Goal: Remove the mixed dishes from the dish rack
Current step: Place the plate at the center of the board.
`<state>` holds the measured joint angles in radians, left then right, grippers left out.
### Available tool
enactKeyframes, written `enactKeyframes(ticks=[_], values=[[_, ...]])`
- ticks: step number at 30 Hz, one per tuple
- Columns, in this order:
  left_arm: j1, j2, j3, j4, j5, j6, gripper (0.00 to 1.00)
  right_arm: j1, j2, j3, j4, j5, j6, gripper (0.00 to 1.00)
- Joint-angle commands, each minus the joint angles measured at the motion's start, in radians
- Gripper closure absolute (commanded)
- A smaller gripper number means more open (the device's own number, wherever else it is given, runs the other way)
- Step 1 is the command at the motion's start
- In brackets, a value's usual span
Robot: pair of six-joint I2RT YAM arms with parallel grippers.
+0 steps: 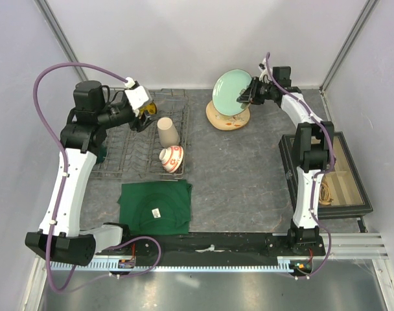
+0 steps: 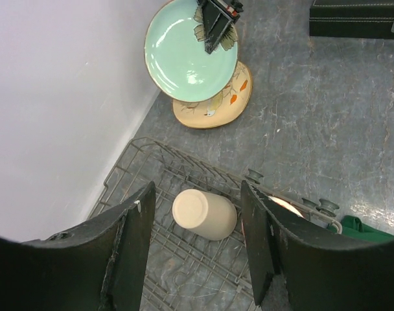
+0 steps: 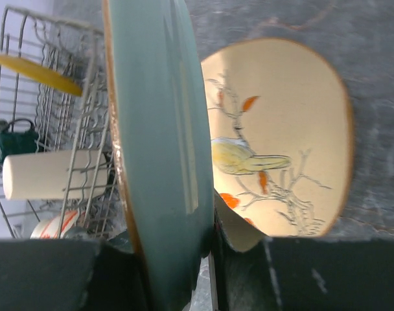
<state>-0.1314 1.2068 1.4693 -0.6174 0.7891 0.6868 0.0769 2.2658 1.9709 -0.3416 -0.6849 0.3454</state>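
The grey wire dish rack (image 1: 129, 165) stands at the left. In it are the tall beige cup (image 1: 168, 131) upside down, the red-and-white bowl (image 1: 172, 158), the yellow patterned plate (image 1: 149, 109) and the dark green mug (image 3: 14, 135). My left gripper (image 1: 142, 121) is open above the rack, its fingers either side of the cup (image 2: 204, 214) in the wrist view. My right gripper (image 1: 243, 96) is shut on the rim of the pale teal plate (image 1: 231, 91), held tilted over the cream floral plate (image 1: 227, 117) lying on the table.
A dark green folded cloth (image 1: 154, 206) lies in front of the rack. A black compartment box (image 1: 326, 172) stands at the right. White walls close the back and both sides.
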Motion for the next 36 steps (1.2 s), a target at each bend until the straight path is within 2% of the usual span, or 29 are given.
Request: enactKeyframes(ticks=[1,14,28,36], values=[[-0.002,-0.016,-0.020,0.047,0.004,-0.038,0.39,-0.012,0.015,0.072,0.174,-0.114,0.118,1.00],[-0.002,-0.001,-0.029,0.047,0.001,-0.064,0.39,-0.063,0.123,0.085,0.197,-0.157,0.153,1.00],[-0.002,-0.007,-0.058,0.045,-0.001,-0.063,0.39,-0.065,0.141,0.026,0.184,-0.160,0.112,1.00],[-0.002,-0.016,-0.079,0.045,-0.002,-0.052,0.39,-0.066,0.139,-0.001,0.173,-0.162,0.087,0.95]])
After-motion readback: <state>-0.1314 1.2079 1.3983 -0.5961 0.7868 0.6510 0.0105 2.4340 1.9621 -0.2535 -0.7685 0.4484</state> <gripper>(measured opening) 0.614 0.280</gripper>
